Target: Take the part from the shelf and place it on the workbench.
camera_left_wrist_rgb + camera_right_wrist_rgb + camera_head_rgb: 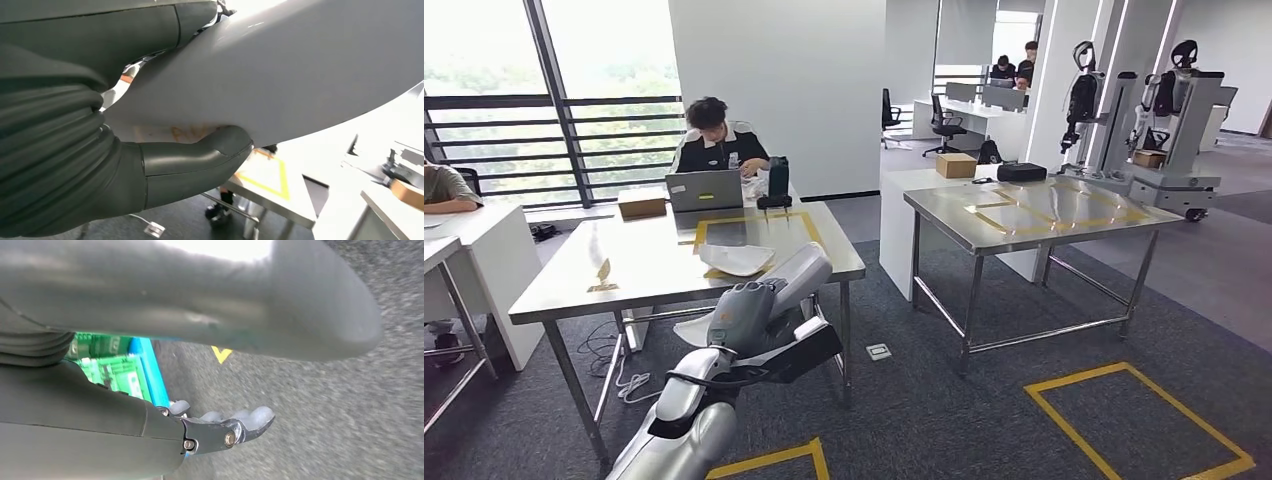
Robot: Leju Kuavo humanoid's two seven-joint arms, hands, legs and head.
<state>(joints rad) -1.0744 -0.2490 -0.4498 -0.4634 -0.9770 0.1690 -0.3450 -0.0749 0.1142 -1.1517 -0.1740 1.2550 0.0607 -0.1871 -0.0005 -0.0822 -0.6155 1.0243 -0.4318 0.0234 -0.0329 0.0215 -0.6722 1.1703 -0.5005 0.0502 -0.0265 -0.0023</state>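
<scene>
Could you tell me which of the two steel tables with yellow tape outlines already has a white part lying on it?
The nearer table, where a person works at a laptop: a white part lies on it. The farther table carries only tape.

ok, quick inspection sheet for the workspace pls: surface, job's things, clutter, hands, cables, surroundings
Surface: steel workbench ahead with a yellow-taped square; second steel table to the right, also taped.
Job's things: pale grey part held in the left hand; another white part lies on the workbench.
Clutter: laptop, cardboard box and dark teal object on the workbench's far side.
Hands: left hand grips the part, thumb under it; right hand hangs over the carpet, holding nothing, fingers extended.
Cables: white cable on the floor under the workbench.
Surroundings: person seated at the laptop; other robots parked far right; yellow floor markings.
</scene>
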